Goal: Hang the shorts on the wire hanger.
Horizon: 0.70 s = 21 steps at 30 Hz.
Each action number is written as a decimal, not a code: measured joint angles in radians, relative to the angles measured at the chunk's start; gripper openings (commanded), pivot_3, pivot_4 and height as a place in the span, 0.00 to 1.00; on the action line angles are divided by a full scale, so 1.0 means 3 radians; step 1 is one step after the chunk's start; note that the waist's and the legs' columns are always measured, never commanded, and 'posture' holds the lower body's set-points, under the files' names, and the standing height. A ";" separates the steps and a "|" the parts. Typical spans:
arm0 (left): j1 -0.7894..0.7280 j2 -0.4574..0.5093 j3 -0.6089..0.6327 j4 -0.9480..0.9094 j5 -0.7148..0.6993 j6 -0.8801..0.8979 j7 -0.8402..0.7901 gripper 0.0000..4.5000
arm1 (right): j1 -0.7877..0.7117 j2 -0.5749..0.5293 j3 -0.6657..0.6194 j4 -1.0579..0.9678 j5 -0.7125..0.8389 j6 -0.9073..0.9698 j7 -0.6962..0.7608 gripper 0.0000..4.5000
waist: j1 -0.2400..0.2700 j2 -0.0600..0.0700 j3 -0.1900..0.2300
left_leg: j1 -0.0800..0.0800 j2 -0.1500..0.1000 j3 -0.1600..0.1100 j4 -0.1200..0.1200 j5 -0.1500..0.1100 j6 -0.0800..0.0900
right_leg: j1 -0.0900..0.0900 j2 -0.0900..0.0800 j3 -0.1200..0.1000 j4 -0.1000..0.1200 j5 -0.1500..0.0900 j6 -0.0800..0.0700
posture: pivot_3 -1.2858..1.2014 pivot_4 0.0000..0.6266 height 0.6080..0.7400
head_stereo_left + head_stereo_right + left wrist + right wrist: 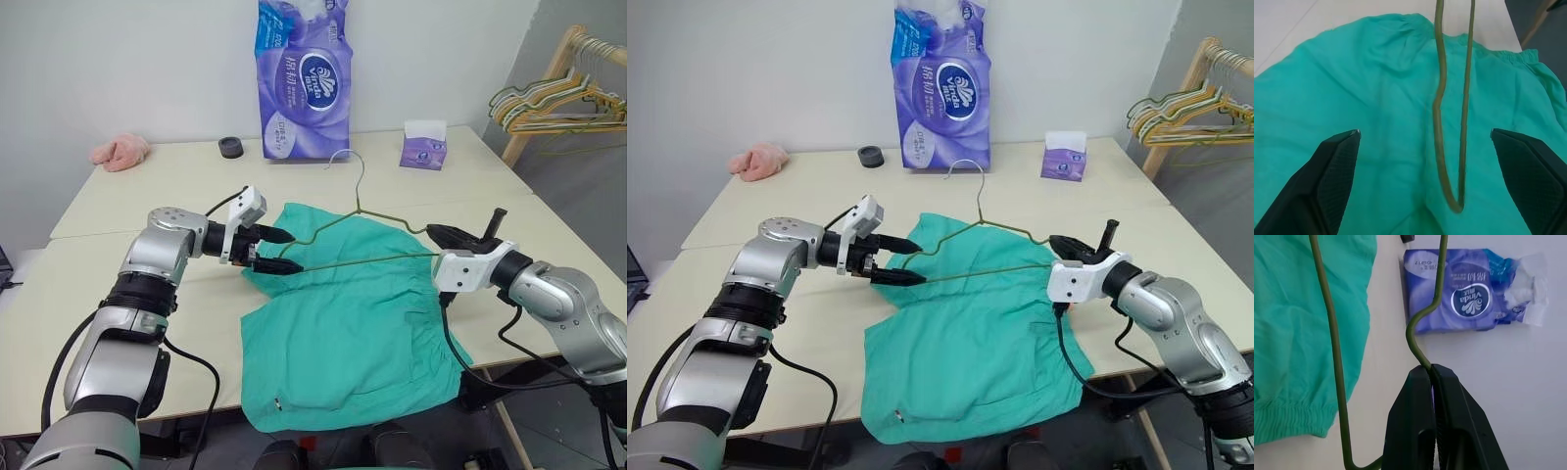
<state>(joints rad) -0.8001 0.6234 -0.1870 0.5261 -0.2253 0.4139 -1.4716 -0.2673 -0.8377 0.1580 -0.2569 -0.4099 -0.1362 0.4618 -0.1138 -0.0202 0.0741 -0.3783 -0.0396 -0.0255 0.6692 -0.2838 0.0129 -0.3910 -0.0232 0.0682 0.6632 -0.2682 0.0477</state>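
Observation:
The teal-green shorts [343,333] lie spread on the cream table [147,206], their lower part hanging over its front edge. The olive wire hanger [372,260] is held over their upper part, hook [358,176] pointing away from me. My right gripper [433,231] is shut on the wire at the hanger's right corner, which shows as closed fingers [1420,396] in the right wrist view. My left gripper [294,251] is open at the hanger's left corner [1454,205], one finger [1337,166] on either side of it and not touching it.
A tall purple tissue pack [302,78] stands at the back, with a small purple tissue box [423,147] to its right and a black round object [232,147] to its left. A pink cloth lump [121,152] lies far left. A wooden rack with hangers [568,93] stands far right.

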 measured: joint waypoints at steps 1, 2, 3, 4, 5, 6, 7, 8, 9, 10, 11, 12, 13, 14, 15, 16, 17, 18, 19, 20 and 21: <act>0.0067 -0.0006 -0.0026 -0.0093 -0.0009 0.0045 -0.0037 1.00 | -0.0011 0.0024 0.0003 -0.0001 -0.0001 -0.0016 0.0013 0.00 | -0.0001 0.0000 0.0000 | 0.0000 0.0000 0.0000 0.0000 0.0000 0.0000 | 0.0000 0.0000 0.0000 0.0000 0.0000 0.0000 | 0.45 0.10 1.00; 0.0162 -0.0005 -0.0057 -0.0202 -0.0020 0.0089 -0.0083 1.00 | -0.0030 0.0056 0.0008 -0.0007 -0.0002 -0.0025 0.0042 0.00 | -0.0003 0.0000 0.0000 | 0.0000 0.0001 0.0000 0.0001 0.0000 0.0000 | 0.0000 0.0000 0.0000 0.0000 0.0000 0.0000 | 0.45 0.10 1.00; 0.0237 -0.0005 -0.0093 -0.0284 -0.0029 0.0133 -0.0100 1.00 | -0.0047 0.0077 0.0009 -0.0012 -0.0002 -0.0032 0.0062 0.00 | -0.0003 0.0000 0.0001 | 0.0000 0.0001 -0.0001 0.0002 0.0000 0.0000 | 0.0000 0.0000 -0.0001 0.0001 0.0000 0.0000 | 0.45 0.10 1.00; 0.0274 -0.0005 -0.0114 -0.0319 -0.0033 0.0151 -0.0110 1.00 | -0.0059 0.0088 0.0008 -0.0015 -0.0003 -0.0035 0.0068 0.00 | -0.0001 0.0000 0.0001 | -0.0001 0.0001 -0.0002 0.0004 0.0000 0.0000 | 0.0000 0.0001 -0.0002 0.0003 0.0000 0.0000 | 0.45 0.10 1.00; 0.0292 -0.0005 -0.0126 -0.0343 -0.0035 0.0192 -0.0117 1.00 | -0.0068 0.0099 0.0008 -0.0018 -0.0006 -0.0035 0.0076 0.00 | 0.0001 0.0000 0.0002 | -0.0001 0.0001 -0.0003 0.0007 0.0000 0.0000 | 0.0000 0.0001 -0.0003 0.0004 0.0000 0.0000 | 0.45 0.10 1.00; 0.0292 -0.0003 -0.0126 -0.0363 -0.0041 0.0227 -0.0119 0.96 | -0.0068 0.0109 0.0007 -0.0018 -0.0007 -0.0036 0.0092 0.00 | 0.0002 0.0000 0.0002 | -0.0001 0.0001 -0.0004 0.0008 0.0000 0.0000 | 0.0001 0.0001 -0.0004 0.0005 0.0000 -0.0001 | 0.45 0.10 1.00; 0.0291 -0.0002 -0.0126 -0.0390 -0.0049 0.0255 -0.0119 0.91 | -0.0068 0.0121 0.0008 -0.0020 -0.0007 -0.0037 0.0107 0.00 | 0.0004 0.0001 0.0002 | -0.0001 0.0001 -0.0004 0.0011 0.0000 0.0000 | 0.0002 0.0000 -0.0004 0.0005 0.0000 -0.0001 | 0.45 0.10 1.00; 0.0290 -0.0002 -0.0126 -0.0403 -0.0059 0.0267 -0.0116 0.87 | -0.0068 0.0134 0.0008 -0.0025 -0.0007 -0.0038 0.0121 0.00 | 0.0007 0.0002 0.0002 | -0.0001 0.0001 -0.0005 0.0014 0.0000 0.0000 | 0.0004 0.0000 -0.0005 0.0005 0.0000 -0.0001 | 0.45 0.11 1.00; 0.0290 -0.0003 -0.0125 -0.0403 -0.0065 0.0270 -0.0107 0.80 | -0.0068 0.0144 0.0008 -0.0039 -0.0008 -0.0041 0.0132 0.00 | 0.0007 0.0002 0.0003 | -0.0001 0.0001 -0.0005 0.0018 0.0000 0.0001 | 0.0005 0.0001 -0.0006 0.0005 0.0000 -0.0001 | 0.45 0.11 1.00; 0.0290 -0.0007 -0.0125 -0.0402 -0.0072 0.0271 -0.0100 0.73 | -0.0068 0.0149 0.0008 -0.0048 -0.0008 -0.0049 0.0135 0.00 | 0.0007 0.0002 0.0003 | -0.0002 0.0001 -0.0005 0.0021 -0.0001 0.0001 | 0.0006 0.0001 -0.0006 0.0005 0.0000 -0.0001 | 0.45 0.11 1.00; 0.0289 -0.0010 -0.0125 -0.0402 -0.0079 0.0272 -0.0092 0.68 | -0.0068 0.0153 0.0008 -0.0055 -0.0009 -0.0056 0.0137 0.00 | 0.0006 0.0002 0.0003 | -0.0002 0.0001 -0.0005 0.0023 -0.0001 0.0001 | 0.0006 0.0001 -0.0005 0.0005 0.0000 -0.0001 | 0.45 0.11 1.00; 0.0288 -0.0011 -0.0125 -0.0400 -0.0083 0.0274 -0.0085 0.61 | -0.0068 0.0155 0.0007 -0.0058 -0.0013 -0.0060 0.0139 0.00 | 0.0006 0.0002 0.0003 | -0.0002 0.0001 -0.0005 0.0024 -0.0001 0.0002 | 0.0007 0.0000 -0.0005 0.0005 0.0000 0.0000 | 0.45 0.11 1.00; 0.0288 -0.0011 -0.0125 -0.0400 -0.0089 0.0279 -0.0084 0.53 | -0.0067 0.0156 0.0006 -0.0059 -0.0019 -0.0061 0.0144 0.00 | 0.0006 0.0002 0.0003 | -0.0003 0.0001 -0.0005 0.0024 -0.0001 0.0002 | 0.0006 0.0001 -0.0005 0.0005 0.0000 0.0000 | 0.45 0.11 1.00; 0.0287 -0.0011 -0.0125 -0.0400 -0.0099 0.0288 -0.0085 0.47 | -0.0067 0.0156 0.0005 -0.0059 -0.0031 -0.0061 0.0149 0.00 | 0.0006 0.0002 0.0003 | -0.0003 0.0001 -0.0005 0.0024 -0.0001 0.0002 | 0.0006 0.0000 -0.0005 0.0005 0.0000 0.0000 | 0.45 0.11 1.00; 0.0288 -0.0011 -0.0125 -0.0400 -0.0112 0.0303 -0.0089 0.40 | -0.0066 0.0156 0.0000 -0.0059 -0.0039 -0.0061 0.0157 0.00 | 0.0006 0.0002 0.0003 | -0.0003 0.0001 -0.0005 0.0024 -0.0001 0.0002 | 0.0006 0.0001 -0.0005 0.0005 0.0000 0.0000 | 0.45 0.11 1.00; 0.0288 -0.0010 -0.0125 -0.0400 -0.0126 0.0328 -0.0096 0.36 | -0.0065 0.0156 -0.0003 -0.0059 -0.0040 -0.0064 0.0161 0.00 | 0.0005 0.0002 0.0003 | -0.0003 0.0001 -0.0005 0.0024 -0.0001 0.0002 | 0.0006 0.0001 -0.0005 0.0005 0.0000 0.0000 | 0.45 0.11 1.00; 0.0288 -0.0009 -0.0125 -0.0400 -0.0133 0.0343 -0.0105 0.27 | -0.0063 0.0156 -0.0009 -0.0059 -0.0041 -0.0074 0.0166 0.00 | 0.0004 0.0002 0.0003 | -0.0003 0.0001 -0.0005 0.0024 -0.0001 0.0002 | 0.0006 0.0001 -0.0005 0.0005 0.0000 0.0000 | 0.45 0.11 1.00; 0.0288 -0.0009 -0.0125 -0.0400 -0.0137 0.0347 -0.0115 0.21 | -0.0061 0.0156 -0.0017 -0.0059 -0.0041 -0.0083 0.0170 0.00 | 0.0004 0.0003 0.0003 | -0.0003 0.0001 -0.0005 0.0024 -0.0001 0.0002 | 0.0006 0.0001 -0.0005 0.0005 0.0000 0.0000 | 0.45 0.11 1.00; 0.0288 -0.0007 -0.0125 -0.0401 -0.0149 0.0348 -0.0134 0.17 | -0.0058 0.0156 -0.0027 -0.0058 -0.0041 -0.0090 0.0176 0.00 | 0.0003 0.0003 0.0003 | -0.0003 0.0001 -0.0005 0.0024 -0.0001 0.0002 | 0.0006 0.0001 -0.0005 0.0005 0.0000 0.0000 | 0.45 0.11 1.00; 0.0289 -0.0005 -0.0125 -0.0405 -0.0158 0.0352 -0.0151 0.17 | -0.0053 0.0156 -0.0034 -0.0057 -0.0042 -0.0099 0.0182 0.00 | 0.0003 0.0003 0.0003 | -0.0003 0.0001 -0.0005 0.0024 -0.0001 0.0002 | 0.0006 0.0001 -0.0005 0.0005 0.0000 0.0000 | 0.45 0.11 1.00; 0.0289 -0.0001 -0.0125 -0.0408 -0.0161 0.0357 -0.0155 0.17 | -0.0049 0.0156 -0.0038 -0.0056 -0.0042 -0.0109 0.0189 0.00 | 0.0003 0.0003 0.0003 | -0.0003 0.0001 -0.0005 0.0024 -0.0001 0.0002 | 0.0006 0.0001 -0.0005 0.0005 0.0000 0.0000 | 0.45 0.11 1.00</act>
<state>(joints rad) -0.7134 0.6230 -0.2246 0.4036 -0.2738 0.5210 -1.5179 -0.2821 -0.7909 0.1467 -0.2738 -0.4225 -0.1690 0.5185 -0.1128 -0.0194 0.0751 -0.3792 -0.0393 -0.0270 0.6764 -0.2841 0.0134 -0.3892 -0.0229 0.0667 0.6647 -0.2681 0.0476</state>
